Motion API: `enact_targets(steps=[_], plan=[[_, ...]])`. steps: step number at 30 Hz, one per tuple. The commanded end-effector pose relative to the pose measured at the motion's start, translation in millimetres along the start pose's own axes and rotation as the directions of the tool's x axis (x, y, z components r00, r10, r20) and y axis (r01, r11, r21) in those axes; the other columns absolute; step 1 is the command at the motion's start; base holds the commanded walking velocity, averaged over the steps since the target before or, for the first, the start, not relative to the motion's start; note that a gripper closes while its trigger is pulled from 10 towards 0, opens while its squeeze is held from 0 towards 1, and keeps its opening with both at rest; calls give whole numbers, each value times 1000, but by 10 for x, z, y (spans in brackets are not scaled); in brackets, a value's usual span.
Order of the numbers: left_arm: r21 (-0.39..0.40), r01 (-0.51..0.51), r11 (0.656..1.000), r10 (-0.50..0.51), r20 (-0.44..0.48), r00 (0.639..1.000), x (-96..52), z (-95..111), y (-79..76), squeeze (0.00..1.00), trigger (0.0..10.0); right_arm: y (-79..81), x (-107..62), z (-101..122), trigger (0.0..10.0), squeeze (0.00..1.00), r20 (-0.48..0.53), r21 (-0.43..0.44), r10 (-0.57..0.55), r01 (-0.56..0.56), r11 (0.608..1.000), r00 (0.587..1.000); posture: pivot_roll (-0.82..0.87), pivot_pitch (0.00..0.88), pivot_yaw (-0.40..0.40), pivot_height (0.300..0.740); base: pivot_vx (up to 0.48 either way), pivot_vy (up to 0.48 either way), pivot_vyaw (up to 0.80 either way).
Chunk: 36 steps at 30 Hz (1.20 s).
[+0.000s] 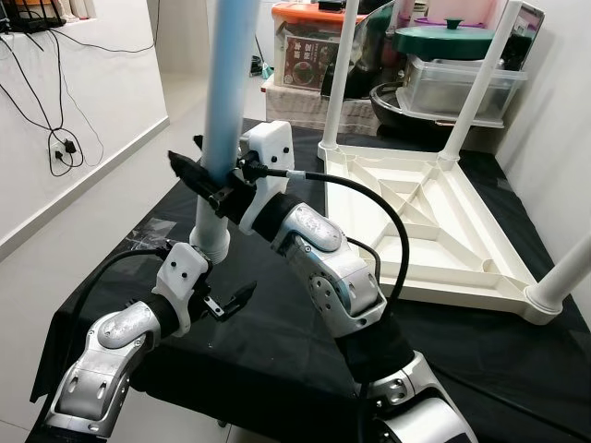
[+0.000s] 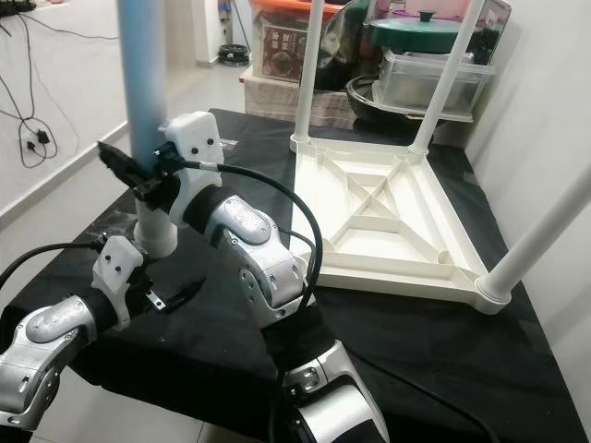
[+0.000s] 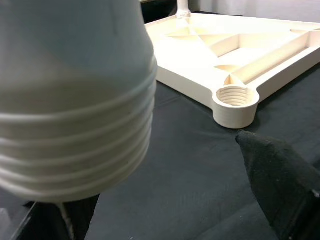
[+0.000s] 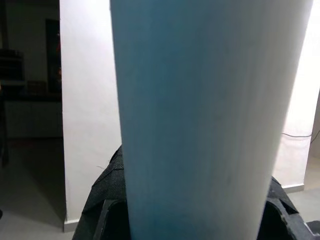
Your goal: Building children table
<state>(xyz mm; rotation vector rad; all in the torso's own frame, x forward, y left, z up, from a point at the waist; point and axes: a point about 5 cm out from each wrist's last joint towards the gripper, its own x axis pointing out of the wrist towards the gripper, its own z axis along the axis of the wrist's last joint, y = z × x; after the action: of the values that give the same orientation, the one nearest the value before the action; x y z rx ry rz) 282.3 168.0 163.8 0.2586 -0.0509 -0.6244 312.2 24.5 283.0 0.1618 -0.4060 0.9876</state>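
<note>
A cream table top [image 1: 434, 231] lies upside down on the black-covered table [image 1: 277, 351]. Two white legs stand in its far corners and a third [image 1: 563, 277] in the near right corner. One threaded corner socket [image 3: 235, 97] is empty. My right gripper [image 1: 214, 180] is shut on a pale blue leg [image 1: 226, 74] and holds it upright over the table's left part. The leg's white threaded end [image 1: 211, 242] points down, well above the cloth. My left gripper [image 1: 226, 297] is open beside that end, and one black finger [image 3: 280, 185] stands apart from the thread [image 3: 75, 150].
Behind the table stand stacked storage boxes [image 1: 305, 46], a clear tub [image 1: 457, 88] and a green-lidded pot [image 1: 448, 37]. The table's left edge drops to bare floor [image 1: 83, 249], with a socket and cables [image 1: 60, 152] on the wall. Black cloth between leg and table top is free.
</note>
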Motion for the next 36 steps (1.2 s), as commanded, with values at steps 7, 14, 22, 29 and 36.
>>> enact_targets(steps=[7,14,22,29,36], plan=[[40,-19,999,18,28,999,0,86,4,0,10000,133,32,-159,10000,0,-15,73,-3,4,997,1000,73,0,-51,740,0,0,0],[41,-42,998,41,20,999,-6,67,27,0,10000,25,10,-209,10000,0,-48,69,-78,81,994,996,74,0,-51,740,0,0,0],[41,-87,995,87,3,996,-24,21,46,0,10000,-274,-63,-239,10000,0,-93,110,-257,267,957,962,72,0,-51,740,0,0,0],[44,-105,994,105,-5,994,-22,1,58,0,10000,-245,-76,-239,10000,0,-94,135,-237,248,959,967,69,0,-48,740,0,0,0],[45,-119,992,120,0,993,-11,17,126,0,10000,58,-102,-182,10000,0,-36,121,-4,8,993,999,64,0,-45,740,0,0,0]])
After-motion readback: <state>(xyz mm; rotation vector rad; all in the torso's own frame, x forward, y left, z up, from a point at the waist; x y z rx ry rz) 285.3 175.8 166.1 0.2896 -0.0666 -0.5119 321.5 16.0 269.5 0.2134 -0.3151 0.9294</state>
